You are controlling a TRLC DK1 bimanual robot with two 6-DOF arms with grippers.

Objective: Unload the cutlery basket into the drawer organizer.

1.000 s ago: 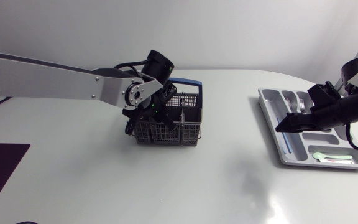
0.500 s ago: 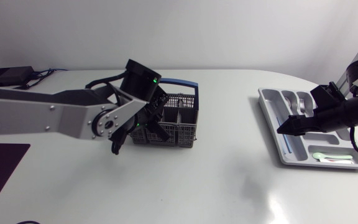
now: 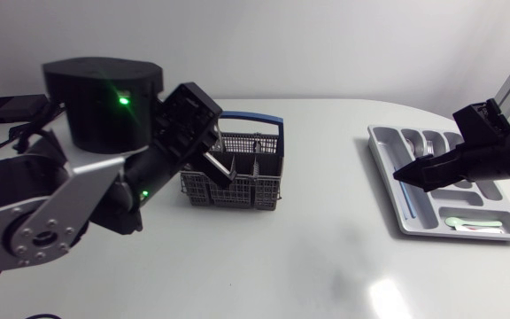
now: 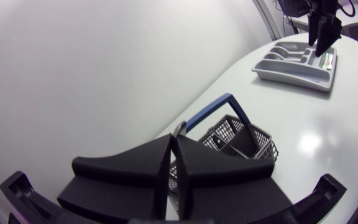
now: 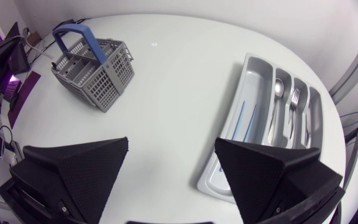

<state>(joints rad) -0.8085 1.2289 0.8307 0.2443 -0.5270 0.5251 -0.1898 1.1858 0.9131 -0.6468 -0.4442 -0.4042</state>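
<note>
The grey cutlery basket with its blue handle stands left of the table's middle. My left gripper hangs raised just above the basket's left side, shut on a silver piece of cutlery; only its end shows, so its kind is unclear. The grey drawer organizer lies at the right with a spoon, forks and a blue-handled piece in its slots. My right gripper hovers open over the organizer, holding nothing.
A black box with cables lies at the table's far left corner. My raised left arm covers much of the left side in the head view. Bare white tabletop lies between basket and organizer.
My left arm has risen from the basket toward the camera, lifting the silver piece out with its gripper shut. My right gripper stayed over the organizer, shifting only slightly.
</note>
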